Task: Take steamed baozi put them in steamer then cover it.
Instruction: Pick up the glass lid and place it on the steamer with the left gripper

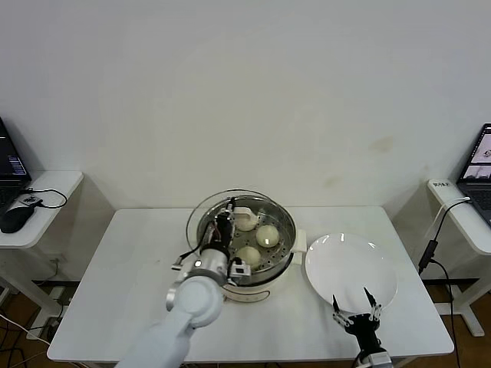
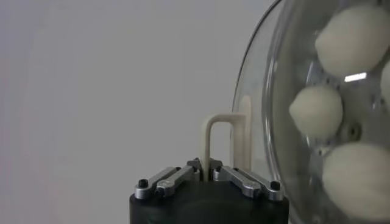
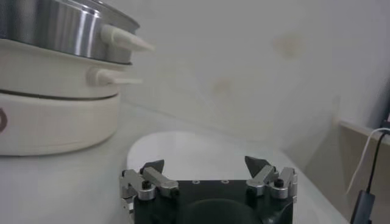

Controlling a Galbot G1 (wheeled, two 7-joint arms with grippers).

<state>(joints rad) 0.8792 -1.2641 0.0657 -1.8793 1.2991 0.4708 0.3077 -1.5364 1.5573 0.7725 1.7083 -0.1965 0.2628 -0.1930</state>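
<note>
The steel steamer (image 1: 282,253) stands on its white base mid-table. Three cream-white baozi show on its perforated tray: one at the back (image 1: 246,221), one at the right (image 1: 267,235), one at the front (image 1: 248,255); a fourth is hidden. My left gripper (image 1: 224,224) is shut on the cream bar handle (image 2: 210,143) of the clear glass cover (image 1: 201,211), holding it over the steamer, shifted slightly to the pot's left. Baozi (image 2: 315,111) show through the glass (image 2: 274,91). My right gripper (image 1: 357,309) is open and empty by the front edge of the white plate (image 1: 349,264).
The flat white plate (image 3: 201,149) lies right of the steamer (image 3: 55,30), whose side handle sticks out towards it. Side desks with a laptop (image 1: 479,165), cables and a mouse (image 1: 15,218) flank the table. The wall stands close behind.
</note>
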